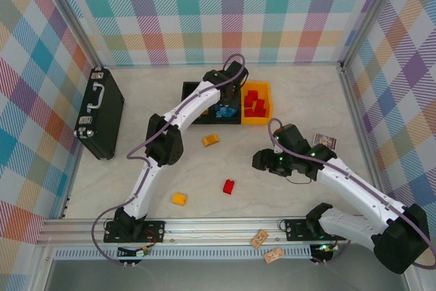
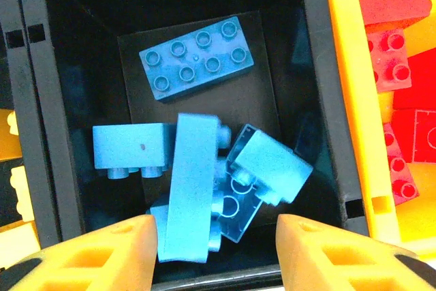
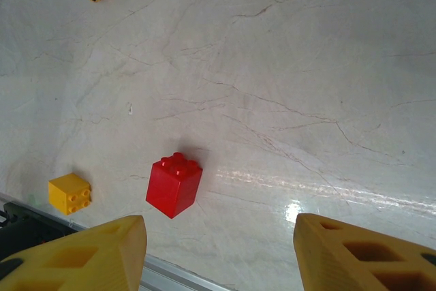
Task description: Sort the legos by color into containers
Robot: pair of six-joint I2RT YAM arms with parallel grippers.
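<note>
The containers (image 1: 193, 88) stand in a row at the back: two black bins and an orange-yellow one (image 1: 265, 118) holding red legos (image 1: 255, 104). My left gripper (image 1: 225, 97) hovers open over the middle black bin (image 2: 315, 100), where several blue legos (image 2: 196, 58) lie; a long blue brick (image 2: 188, 189) leans just beside the left finger, not clamped. My right gripper (image 1: 263, 161) is open above the table. Ahead of it a red lego (image 3: 174, 184) lies on its side, left of the gap between its fingers. Loose yellow legos (image 1: 179, 199) (image 1: 210, 140) lie on the table.
A black briefcase (image 1: 100, 112) lies at the left wall. A small card (image 1: 323, 140) rests by the right arm, and paper tags (image 1: 266, 248) lie near the front rail (image 1: 204, 223). Checked walls enclose the table on three sides.
</note>
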